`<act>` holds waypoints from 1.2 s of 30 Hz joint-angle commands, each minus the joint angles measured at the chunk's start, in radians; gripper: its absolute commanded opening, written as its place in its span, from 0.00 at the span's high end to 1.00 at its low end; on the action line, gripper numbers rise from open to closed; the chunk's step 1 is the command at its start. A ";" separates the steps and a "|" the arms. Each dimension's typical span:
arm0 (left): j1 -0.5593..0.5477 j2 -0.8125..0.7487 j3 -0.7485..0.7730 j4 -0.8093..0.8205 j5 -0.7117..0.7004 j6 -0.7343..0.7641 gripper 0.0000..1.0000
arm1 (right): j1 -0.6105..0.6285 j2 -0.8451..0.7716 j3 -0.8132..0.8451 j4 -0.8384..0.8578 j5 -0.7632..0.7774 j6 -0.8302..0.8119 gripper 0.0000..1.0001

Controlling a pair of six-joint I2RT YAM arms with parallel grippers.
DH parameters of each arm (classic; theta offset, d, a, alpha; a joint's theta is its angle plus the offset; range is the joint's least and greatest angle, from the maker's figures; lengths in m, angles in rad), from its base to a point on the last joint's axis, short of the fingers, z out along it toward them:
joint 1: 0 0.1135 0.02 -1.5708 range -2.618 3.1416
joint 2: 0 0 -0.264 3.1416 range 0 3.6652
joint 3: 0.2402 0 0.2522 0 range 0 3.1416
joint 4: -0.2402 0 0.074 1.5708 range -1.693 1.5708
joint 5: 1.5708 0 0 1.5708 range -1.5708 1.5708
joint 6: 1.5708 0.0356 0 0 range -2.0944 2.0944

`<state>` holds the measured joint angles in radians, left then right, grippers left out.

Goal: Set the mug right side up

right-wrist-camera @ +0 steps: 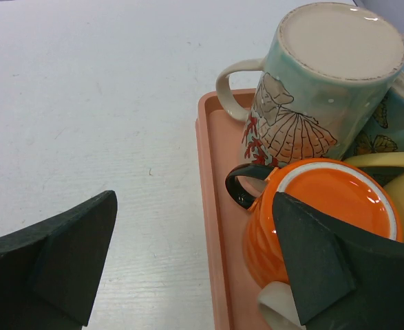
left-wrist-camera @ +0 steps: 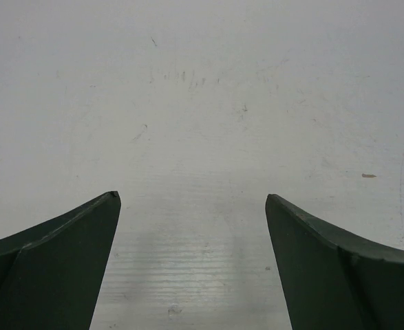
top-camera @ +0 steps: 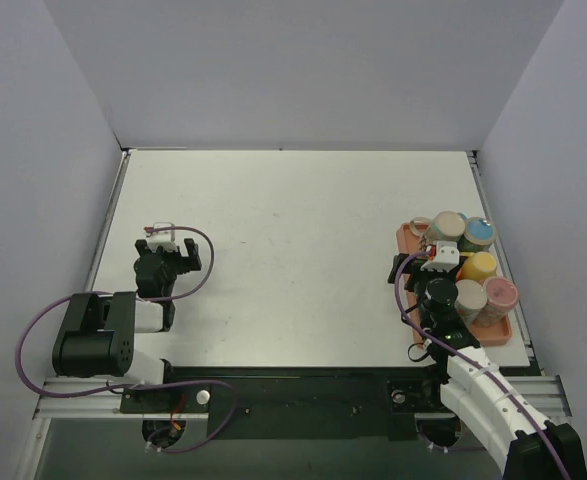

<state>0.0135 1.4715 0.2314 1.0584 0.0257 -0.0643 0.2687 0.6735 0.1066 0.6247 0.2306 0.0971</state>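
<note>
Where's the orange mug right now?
Right wrist view: the orange mug sits upside down in the pink tray at the table's right edge, beside the seashell mug, below the right gripper.

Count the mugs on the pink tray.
6: shell-patterned and blue at the far end, orange and yellow in the middle, cream and pink nearest the arms. The right arm may hide others.

The top camera looks steeply down from behind the arms over the whole white tabletop (top-camera: 293, 250). The left wrist camera faces bare tabletop, close. The right wrist camera looks forward, close over an upside-down orange ribbed ceramic mug (right-wrist-camera: 332, 196) on the salmon-pink plastic tray (right-wrist-camera: 208, 206), which the overhead view shares.
</note>
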 commanded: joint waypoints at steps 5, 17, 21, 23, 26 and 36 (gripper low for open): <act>-0.006 -0.005 0.022 0.045 -0.010 -0.002 0.02 | -0.019 -0.008 0.082 -0.101 0.050 0.013 0.10; 0.029 -0.199 0.124 -0.272 0.131 0.004 0.02 | -0.013 0.061 0.577 -0.773 -0.256 -0.210 0.03; 0.034 -0.289 0.253 -0.574 0.252 0.130 0.02 | 0.059 0.227 0.859 -1.116 -0.303 -0.341 0.08; 0.032 -0.313 0.313 -0.720 0.307 0.168 0.02 | 0.127 0.316 0.966 -1.313 -0.242 -0.436 0.11; 0.032 -0.332 0.359 -0.842 0.399 0.211 0.02 | 0.167 0.463 1.080 -1.599 -0.174 -0.575 0.14; 0.031 -0.355 0.296 -0.793 0.415 0.221 0.02 | 0.236 0.778 1.125 -1.809 0.075 -0.637 0.21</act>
<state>0.0418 1.1343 0.5396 0.2634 0.4129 0.1337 0.4953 1.4158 1.2316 -1.0218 0.1894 -0.4980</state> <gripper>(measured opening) 0.977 0.786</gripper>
